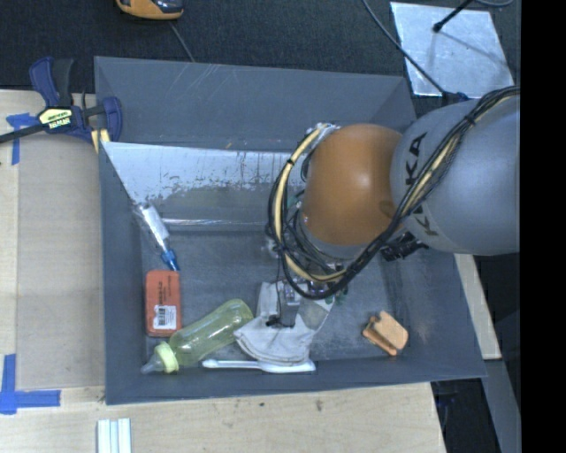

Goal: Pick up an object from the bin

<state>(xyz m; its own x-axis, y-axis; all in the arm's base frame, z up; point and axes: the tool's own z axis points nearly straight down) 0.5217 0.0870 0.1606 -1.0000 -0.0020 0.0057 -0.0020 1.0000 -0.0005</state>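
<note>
The hand (283, 311) hangs over a pale cloth (270, 347) by the bin's (119, 265) near wall, beside a green bottle (205, 330). Open or closed (cables (292, 257) intrude), I cannot tell.

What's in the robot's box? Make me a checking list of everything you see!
Surface: grey bin, scuffed along the far wall.
Job's things: white cloth, under the hand; green bottle beside it on the left.
Clutter: orange block, syringe, white stick, tan chunk apart on the right.
Hands: one hand, low over the cloth.
Cables: yellow and black cables loop round the orange cover.
Surroundings: yellow thing beyond the far wall.
</note>
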